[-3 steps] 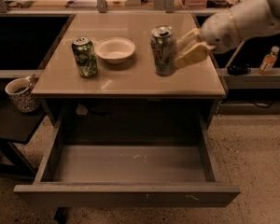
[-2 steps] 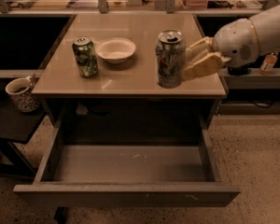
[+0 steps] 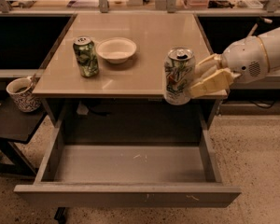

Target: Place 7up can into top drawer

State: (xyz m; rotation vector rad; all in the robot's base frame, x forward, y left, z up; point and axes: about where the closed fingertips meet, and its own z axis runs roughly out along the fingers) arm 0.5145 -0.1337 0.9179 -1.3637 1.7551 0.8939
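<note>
The end effector (image 3: 199,76) is reaching in from the right and pinching the 7up can (image 3: 179,76) by its side, holding it upright. The can is hanging at the front right edge of the counter (image 3: 144,29), its base overlapping that edge, above the right part of the drawer (image 3: 126,196). The drawer is standing pulled out below, showing a scuffed grey floor. On the counter's left, a green can (image 3: 86,56) is standing just beside a white bowl (image 3: 115,49). A mug (image 3: 22,94) is sitting on a dark stand at far left.
</note>
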